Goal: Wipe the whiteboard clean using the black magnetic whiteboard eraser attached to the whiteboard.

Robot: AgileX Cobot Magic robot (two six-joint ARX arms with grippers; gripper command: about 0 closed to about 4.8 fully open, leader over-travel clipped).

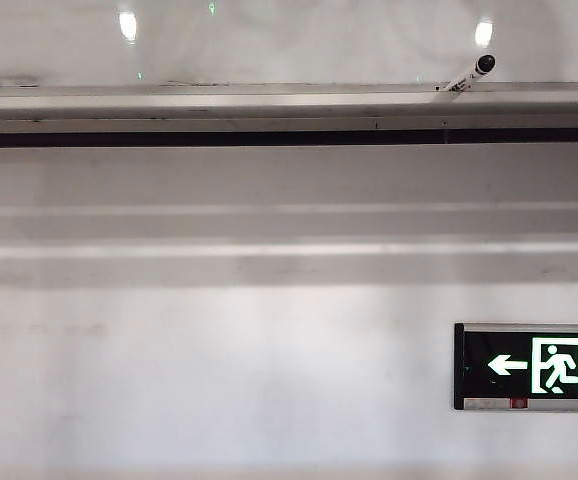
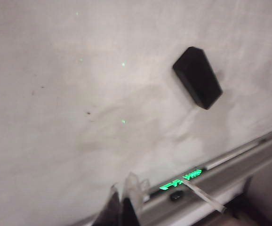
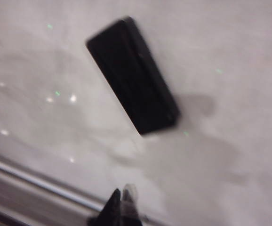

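Closest to the left wrist camera, the left gripper (image 2: 125, 200) is clenched with nothing between its fingertips, poised in front of the whiteboard (image 2: 79, 94) just by its metal frame edge (image 2: 230, 162), where a green glow reflects off the rail. Farther across the board, the black magnetic whiteboard eraser (image 2: 197, 77) clings tilted to the white surface, well apart from that gripper and nearer the frame edge than the board's middle. In the right wrist view, the right gripper (image 3: 122, 207) is likewise clenched and empty beside the frame rail (image 3: 37, 181), with the eraser (image 3: 132, 75) stuck slantwise on the board (image 3: 230, 70) beyond it, untouched; faint grey smears mark the surface around it. The exterior camera shows neither arm, only a pale wall, a lit green exit sign (image 1: 534, 366) and a black-capped marker pen (image 1: 472, 73) on a ledge.
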